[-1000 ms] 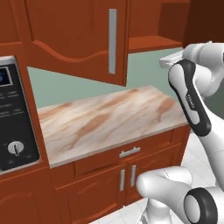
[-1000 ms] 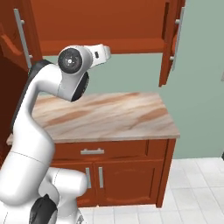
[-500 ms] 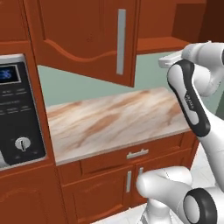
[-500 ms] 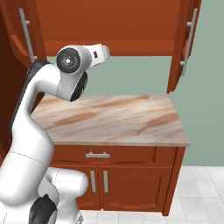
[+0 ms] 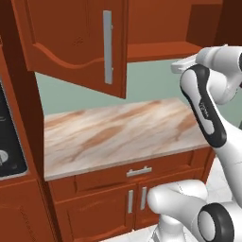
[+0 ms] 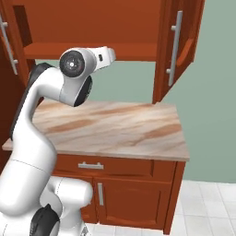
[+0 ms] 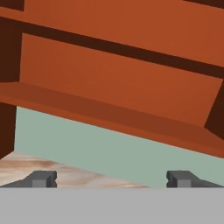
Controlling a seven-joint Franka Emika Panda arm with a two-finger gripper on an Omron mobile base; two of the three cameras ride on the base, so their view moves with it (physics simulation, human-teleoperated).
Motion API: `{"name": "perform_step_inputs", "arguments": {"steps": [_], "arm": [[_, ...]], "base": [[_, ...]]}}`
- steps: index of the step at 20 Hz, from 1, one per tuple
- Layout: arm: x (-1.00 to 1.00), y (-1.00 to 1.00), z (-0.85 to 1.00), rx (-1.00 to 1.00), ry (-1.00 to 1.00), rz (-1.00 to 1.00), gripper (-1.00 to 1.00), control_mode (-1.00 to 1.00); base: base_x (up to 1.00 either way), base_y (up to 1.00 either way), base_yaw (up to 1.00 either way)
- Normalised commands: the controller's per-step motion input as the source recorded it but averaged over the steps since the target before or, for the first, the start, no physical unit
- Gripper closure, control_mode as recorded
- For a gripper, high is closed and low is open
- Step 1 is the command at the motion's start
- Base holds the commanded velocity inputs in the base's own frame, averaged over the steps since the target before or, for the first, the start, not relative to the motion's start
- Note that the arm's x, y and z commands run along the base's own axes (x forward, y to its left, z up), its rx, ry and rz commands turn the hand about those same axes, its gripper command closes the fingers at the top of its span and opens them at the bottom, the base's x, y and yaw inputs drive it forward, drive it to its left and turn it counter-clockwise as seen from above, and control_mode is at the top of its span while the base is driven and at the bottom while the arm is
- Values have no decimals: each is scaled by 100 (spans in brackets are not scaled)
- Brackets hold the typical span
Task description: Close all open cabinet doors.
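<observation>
The upper cabinet stands open with both cabinet doors swung out. The left door point(image 5: 71, 42), reddish-brown with a grey bar handle point(image 5: 108, 45), hangs out over the counter. On the other side, the right door point(image 6: 184, 44) juts forward with its handle point(image 6: 174, 46). My gripper point(image 7: 111, 179) is open and empty, its fingertips point(image 7: 41, 178) wide apart. It points at the cabinet's shelf point(image 7: 109, 116) and the green wall below it. The arm's hand point(image 6: 105, 54) is raised in front of the open cabinet, between the two doors and touching neither.
A marbled counter point(image 5: 118, 137) lies under the cabinet, above a drawer with a short handle point(image 5: 139, 171) and shut lower doors point(image 5: 134, 201). A black oven panel point(image 5: 9, 146) sits at the left. A green wall point(image 6: 212, 92) and tiled floor point(image 6: 207, 207) lie to the right.
The whole picture has shifted in both base views, so the base has driven and the cabinet looks nearer. The arm keeps its pose, the gripper stays open, and both doors are still open.
</observation>
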Motion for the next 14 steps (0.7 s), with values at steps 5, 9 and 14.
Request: {"name": "perform_step_inputs", "arguments": {"steps": [5,9,14], "arm": [[0,0,0,0,0,0,-100,100],[0,0,0,0,0,0,-100,100],[0,0,0,0,0,0,-100,100]], "base": [[25,6,4],[51,3,0],[83,0,0]]}}
